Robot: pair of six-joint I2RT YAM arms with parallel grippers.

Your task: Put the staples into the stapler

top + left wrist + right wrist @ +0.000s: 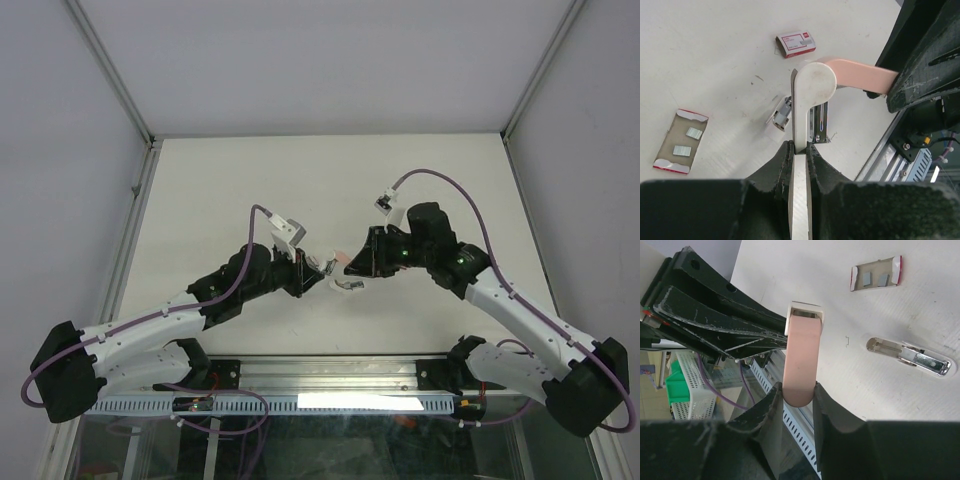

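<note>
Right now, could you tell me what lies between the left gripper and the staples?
Left wrist view: only bare table, then the rim of the staples' cardboard tray.

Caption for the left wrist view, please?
Left jaws pinch the pink-and-white plastic stapler, swung open; two silvery-grey flat staple strips lie in the open cardboard tray on the white table.
</note>
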